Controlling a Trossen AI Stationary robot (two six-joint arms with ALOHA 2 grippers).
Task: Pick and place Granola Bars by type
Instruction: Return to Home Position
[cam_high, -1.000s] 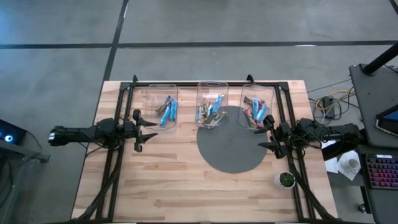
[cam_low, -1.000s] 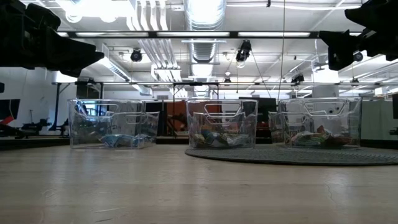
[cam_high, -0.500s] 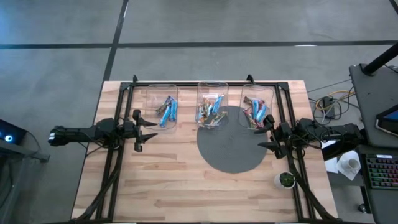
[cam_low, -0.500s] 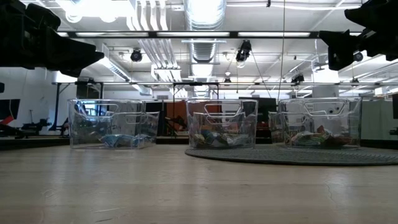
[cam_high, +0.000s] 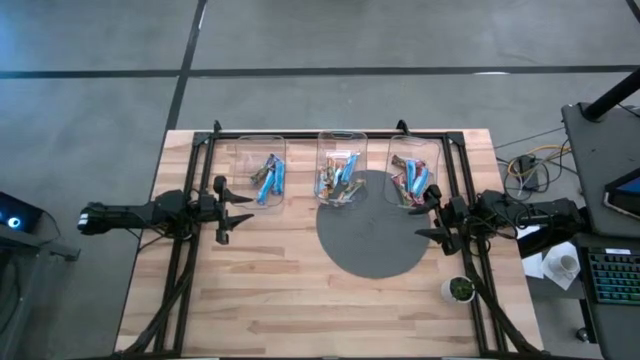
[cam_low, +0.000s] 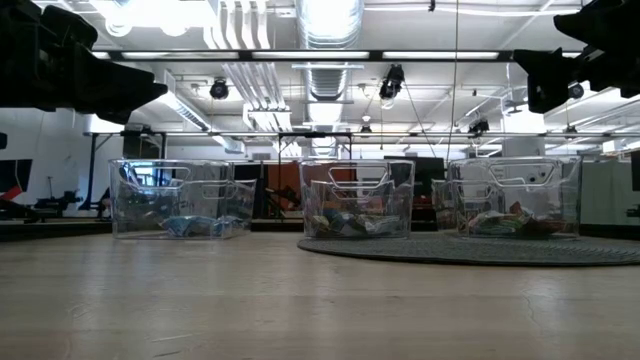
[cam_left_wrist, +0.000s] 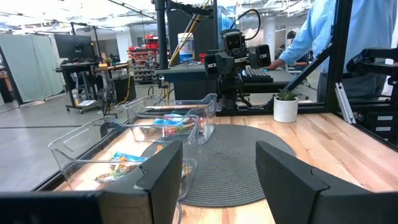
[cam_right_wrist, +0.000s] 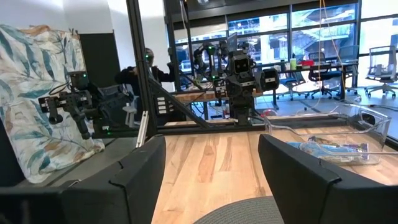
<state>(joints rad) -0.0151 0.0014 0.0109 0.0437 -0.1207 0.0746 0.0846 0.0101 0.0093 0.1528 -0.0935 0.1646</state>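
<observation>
All the granola bars lie inside three clear bins along the far side of the wooden surface (cam_high: 270, 300). Blue bars (cam_high: 270, 178) are in the left bin (cam_high: 244, 158), a multicoloured mix (cam_high: 338, 180) in the middle bin (cam_high: 342, 138), and blue and red-brown bars (cam_high: 411, 183) in the right bin (cam_high: 415, 145). None is between any fingers.

The left gripper (cam_high: 240, 208) hangs near the left bin's near end, its fingers (cam_left_wrist: 163, 177) spread and empty. The right gripper (cam_high: 429, 215) hangs by the right bin's near end, likewise parted and holding nothing. In the low view both arms sit high above the surface.

A round grey mat (cam_high: 370, 245) lies under the near ends of the middle and right bins, and a small potted plant (cam_high: 460, 289) stands near the right edge. Beyond it, a person in a blue shirt (cam_left_wrist: 320, 31) stands at a desk.
</observation>
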